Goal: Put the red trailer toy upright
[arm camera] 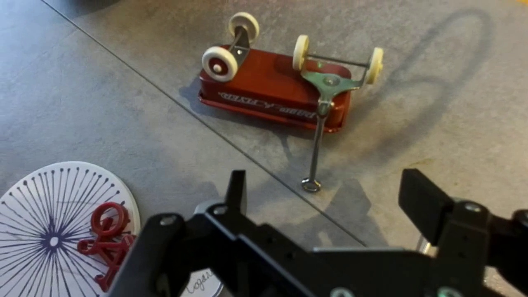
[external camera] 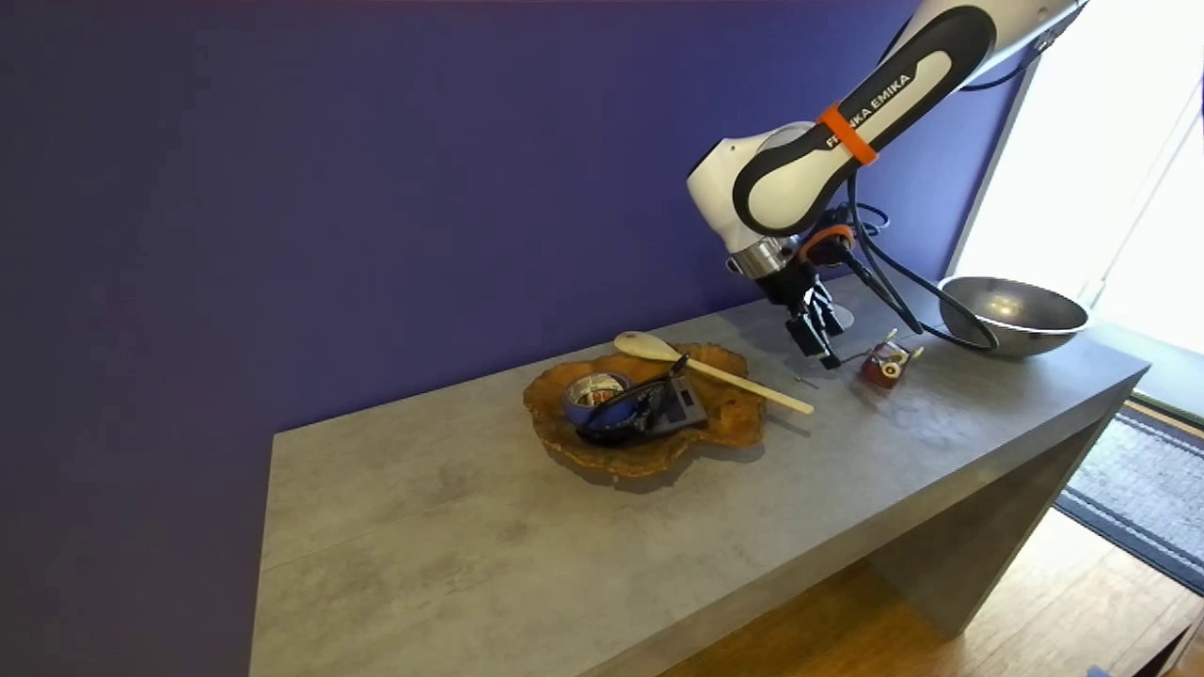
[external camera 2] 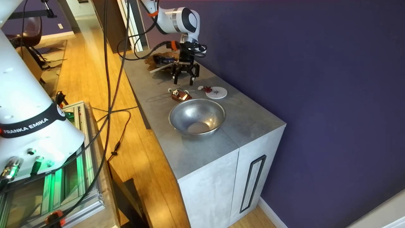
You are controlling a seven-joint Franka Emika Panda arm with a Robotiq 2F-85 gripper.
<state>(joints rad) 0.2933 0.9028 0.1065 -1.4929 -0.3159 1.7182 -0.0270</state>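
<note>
The red trailer toy (arm camera: pixel 264 78) lies upside down on the grey table, its whitish wheels pointing up. Its thin metal handle (arm camera: pixel 317 144) sticks out toward my gripper and ends in a small ring. The toy also shows in both exterior views (external camera: pixel 882 369) (external camera 2: pixel 181 95). My gripper (arm camera: pixel 325 175) is open and empty, with its fingers wide apart. In the wrist view the handle's ring lies between and beyond the fingertips. In both exterior views the gripper (external camera: pixel 824 348) (external camera 2: pixel 183 83) hangs above the table beside the toy, apart from it.
A steel bowl (external camera 2: pixel 186 110) stands close to the toy. A flat white disc (arm camera: pixel 33 198) with a small red figure (arm camera: pixel 109 243) lies on the wall side. A wooden platter (external camera: pixel 649 461) holds a tape roll (external camera: pixel 594 390), dark items and a wooden spoon (external camera: pixel 743 381).
</note>
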